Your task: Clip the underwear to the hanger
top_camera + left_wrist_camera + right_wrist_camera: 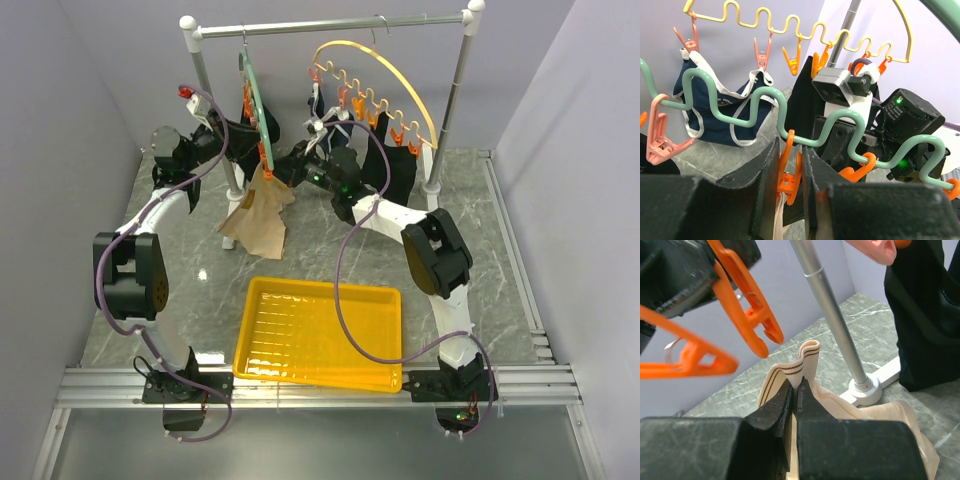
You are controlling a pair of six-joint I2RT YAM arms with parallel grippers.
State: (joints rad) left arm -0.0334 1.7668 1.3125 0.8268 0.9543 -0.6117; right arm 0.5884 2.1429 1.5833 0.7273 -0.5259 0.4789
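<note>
Marble tabletop [500,260]. Underwear [807,352] pinched in right gripper [796,390], just below clip [790,175] squeezed by left gripper [791,147]. Brief [715,107] print unreadable.

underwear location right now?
Top view, left of centre: the underwear hangs under the hanger, behind the yellow tray. The right tool pinches its waistband just below the clip the left tool holds.

The green hanger [254,95] hung edge-on from the silver rail [330,24], and the yellow hanger [385,65] with dark garments [390,165] hung to its right. The left gripper [248,137] was at an orange clip [265,157] of the green hanger. The right gripper [284,172] met the top of the beige underwear [258,218], which drooped below. A yellow tray [262,300] lay on the marble table [480,240].
</note>
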